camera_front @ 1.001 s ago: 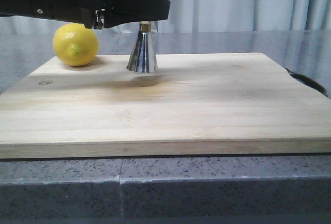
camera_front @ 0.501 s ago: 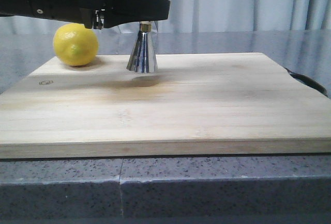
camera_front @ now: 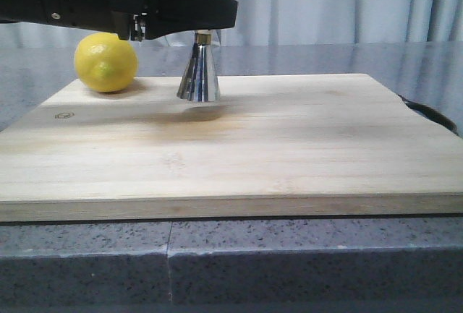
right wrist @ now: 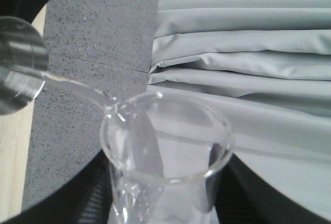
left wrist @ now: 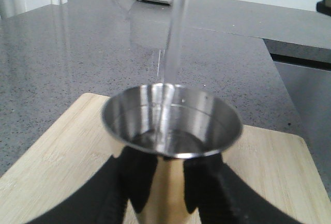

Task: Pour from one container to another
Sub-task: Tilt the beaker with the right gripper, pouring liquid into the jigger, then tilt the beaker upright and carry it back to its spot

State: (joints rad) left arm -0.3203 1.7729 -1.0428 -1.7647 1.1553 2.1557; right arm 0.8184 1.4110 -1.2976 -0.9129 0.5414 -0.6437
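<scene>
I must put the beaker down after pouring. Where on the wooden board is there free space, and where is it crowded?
The cutting board is bare over its whole near half and its right side. The crowded part is the far left: the lemon sits at the far-left corner, and the jigger is beside it, held just above the board by the left gripper.

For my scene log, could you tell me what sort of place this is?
Probably a kitchen counter: a wooden cutting board on speckled grey stone, a lemon, and a steel jigger receiving liquid.
</scene>
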